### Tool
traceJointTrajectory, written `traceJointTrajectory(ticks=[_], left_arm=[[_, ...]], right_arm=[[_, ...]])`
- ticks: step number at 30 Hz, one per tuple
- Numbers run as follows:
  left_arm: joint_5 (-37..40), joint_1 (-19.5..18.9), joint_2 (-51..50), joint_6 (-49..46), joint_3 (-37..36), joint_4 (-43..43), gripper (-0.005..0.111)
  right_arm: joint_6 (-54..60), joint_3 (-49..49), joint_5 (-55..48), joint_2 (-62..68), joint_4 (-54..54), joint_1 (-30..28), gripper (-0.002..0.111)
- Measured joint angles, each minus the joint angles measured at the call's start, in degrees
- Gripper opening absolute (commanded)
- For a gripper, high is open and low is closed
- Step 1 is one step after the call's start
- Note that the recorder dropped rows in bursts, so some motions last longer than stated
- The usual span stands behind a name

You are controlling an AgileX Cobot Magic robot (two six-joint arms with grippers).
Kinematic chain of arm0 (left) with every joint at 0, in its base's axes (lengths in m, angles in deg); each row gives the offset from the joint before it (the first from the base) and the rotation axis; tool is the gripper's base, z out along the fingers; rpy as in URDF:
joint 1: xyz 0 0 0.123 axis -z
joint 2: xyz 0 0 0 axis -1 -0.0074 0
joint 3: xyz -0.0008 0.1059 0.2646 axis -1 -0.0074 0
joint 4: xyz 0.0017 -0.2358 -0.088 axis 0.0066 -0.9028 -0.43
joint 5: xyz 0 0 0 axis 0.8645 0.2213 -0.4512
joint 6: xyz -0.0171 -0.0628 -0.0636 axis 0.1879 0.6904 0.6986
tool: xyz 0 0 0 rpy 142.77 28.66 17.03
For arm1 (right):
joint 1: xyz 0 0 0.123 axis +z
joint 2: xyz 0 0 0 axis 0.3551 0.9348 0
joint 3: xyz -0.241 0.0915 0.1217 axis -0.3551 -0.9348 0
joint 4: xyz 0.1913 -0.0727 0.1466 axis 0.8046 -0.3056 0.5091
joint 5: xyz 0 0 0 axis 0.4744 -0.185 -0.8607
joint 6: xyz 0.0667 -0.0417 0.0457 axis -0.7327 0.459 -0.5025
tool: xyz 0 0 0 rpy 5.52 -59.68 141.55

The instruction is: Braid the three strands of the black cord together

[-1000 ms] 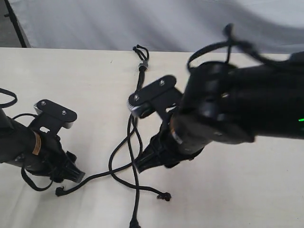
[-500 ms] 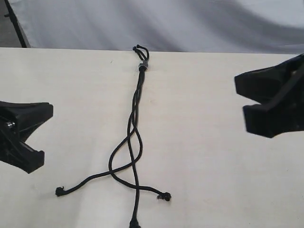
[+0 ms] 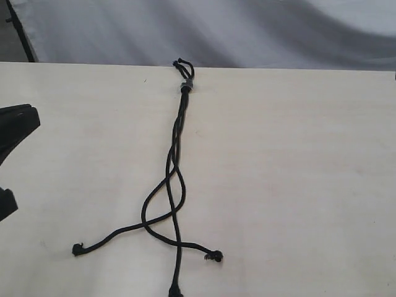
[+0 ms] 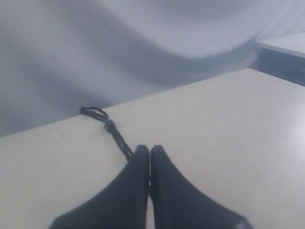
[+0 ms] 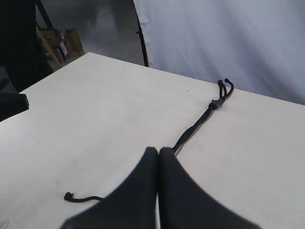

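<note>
The black cord [image 3: 176, 142] lies on the pale table, running from its grey-banded knot [image 3: 185, 85] at the far edge toward the near edge. The three strands cross in loose loops, then splay apart, with tips at the left [image 3: 77, 249], right [image 3: 216, 256] and bottom [image 3: 174, 289]. My left gripper [image 4: 149, 149] is shut on nothing, above the table and well off the cord; the knot [image 4: 109, 125] shows beyond it. My right gripper [image 5: 158, 150] is also shut and empty, with the cord [image 5: 193, 128] and one strand tip [image 5: 69, 196] visible past it.
A dark part of the left arm [image 3: 17, 124] juts in at the left edge of the exterior view. A white cloth backdrop [image 3: 247, 31] hangs behind the table's far edge. Floor and boxes [image 5: 62, 40] lie beyond one table side.
Both arms have pulled away from the cord to the sides. The right arm has left the exterior view and the left shows only at the edge. The cord has not moved.
</note>
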Motion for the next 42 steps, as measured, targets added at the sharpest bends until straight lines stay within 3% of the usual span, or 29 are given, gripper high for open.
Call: traceJointTrajectory(ticks=[12, 17, 22, 27, 36, 42], left_arm=[[-0.1, -0.7, 23.2, -4.4, -11.0, 0.0, 0.001], [-0.6, -8.0, 33.5, -4.0, -15.2, 0.0, 0.001], [2.4, -18.1, 34.0, -5.1, -15.5, 0.0, 0.001], [2.8, -23.3, 33.8, -6.2, -15.5, 0.0, 0.001], [5.6, -23.8, 33.8, -20.8, -15.5, -15.5, 0.001], [11.7, -23.8, 33.8, -22.2, -15.5, -17.8, 0.001]], right_arm=[[0.0, 0.0, 0.3, -3.2, 0.0, 0.0, 0.000], [0.0, 0.0, 0.4, -3.2, 0.0, 0.0, 0.000], [0.0, 0.0, 0.6, -3.5, 0.0, 0.0, 0.000], [0.0, 0.0, 0.8, -3.5, 0.0, 0.0, 0.000], [0.0, 0.0, 0.8, -3.5, 0.0, 0.0, 0.000], [0.0, 0.0, 0.8, -3.5, 0.0, 0.0, 0.000]])
